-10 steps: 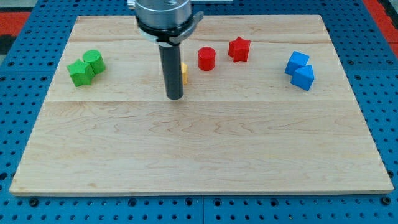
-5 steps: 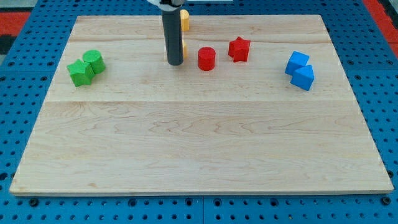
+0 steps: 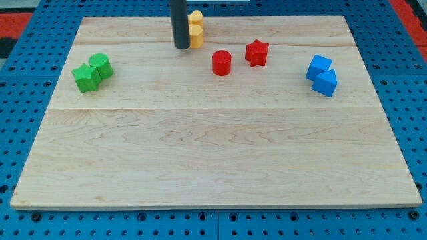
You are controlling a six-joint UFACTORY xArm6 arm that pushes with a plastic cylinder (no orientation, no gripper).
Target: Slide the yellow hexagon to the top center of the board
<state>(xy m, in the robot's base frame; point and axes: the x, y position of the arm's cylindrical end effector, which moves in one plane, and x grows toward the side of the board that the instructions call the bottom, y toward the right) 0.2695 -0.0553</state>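
Two yellow blocks sit one above the other near the top centre of the wooden board. The lower yellow block is partly hidden by my rod; its shape is hard to make out. The upper yellow block touches it from above. My tip rests on the board just left of the lower yellow block, touching or nearly touching it.
A red cylinder and a red star lie right of and below the yellow blocks. Two green blocks sit at the view's left. Two blue blocks sit at the view's right.
My tip has slid toward the view's top, pushing the lower yellow block up until it meets the upper yellow block.
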